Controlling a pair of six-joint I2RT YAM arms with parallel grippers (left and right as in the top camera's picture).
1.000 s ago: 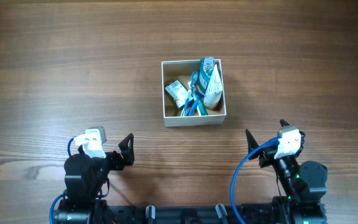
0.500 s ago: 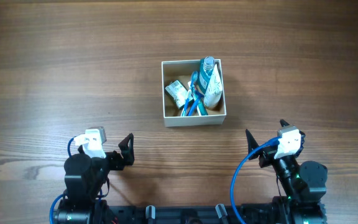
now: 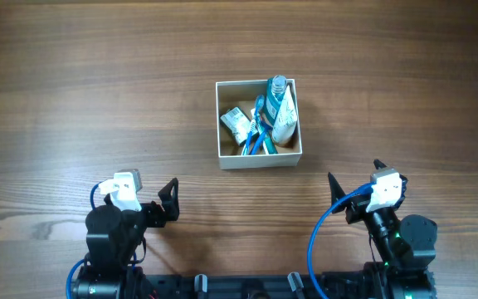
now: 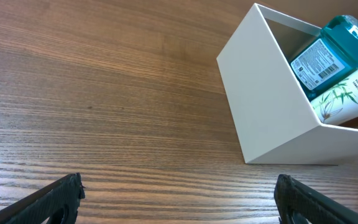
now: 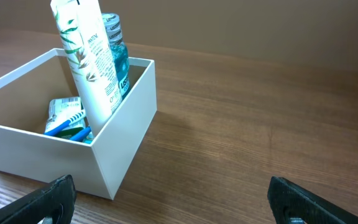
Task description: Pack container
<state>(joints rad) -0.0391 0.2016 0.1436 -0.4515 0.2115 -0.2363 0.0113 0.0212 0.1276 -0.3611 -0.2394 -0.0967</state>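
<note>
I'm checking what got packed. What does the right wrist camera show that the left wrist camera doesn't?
Only the right wrist: the inside of the container, holding a green-and-white soap packet and blue toothbrush handles. Only the left wrist: the barcode label on the blue bottle. Both: the container, the white tube, the blue bottle and the wooden table.

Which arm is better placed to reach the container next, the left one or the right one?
Right, but only narrowly. In the overhead view the container lies slightly right of centre, so the right gripper looks a little nearer than the left gripper. Both are open, empty and clear of it.
</note>
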